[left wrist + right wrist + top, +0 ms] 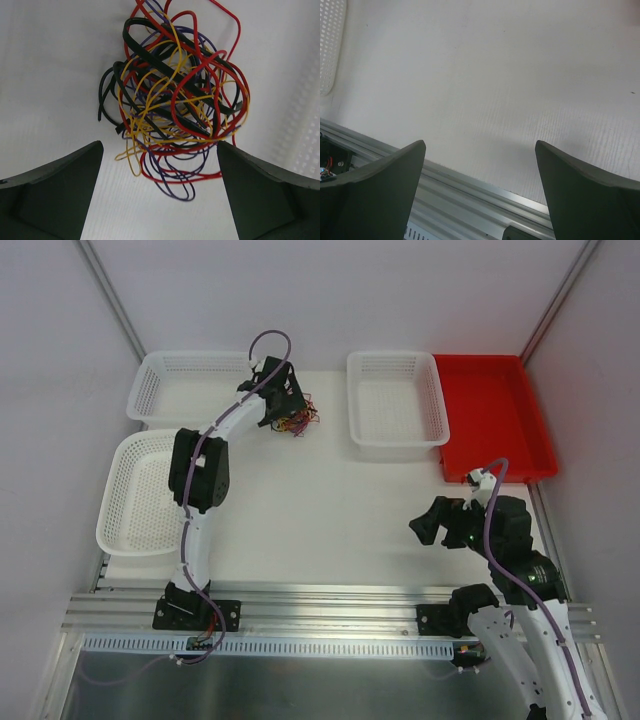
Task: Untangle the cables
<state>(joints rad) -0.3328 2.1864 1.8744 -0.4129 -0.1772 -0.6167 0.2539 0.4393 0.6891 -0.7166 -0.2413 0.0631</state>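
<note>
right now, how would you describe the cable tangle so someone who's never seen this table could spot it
On the white table, look at its far edge, between the far-left basket and the middle basket. The cables lie there, right at the open left gripper: one loose knot of thin red, yellow, black and purple wires, the only many-coloured tangle beside plain white mesh.

Three white baskets (180, 385) and a red tray (495, 415) occupy the table (320, 500).
</note>
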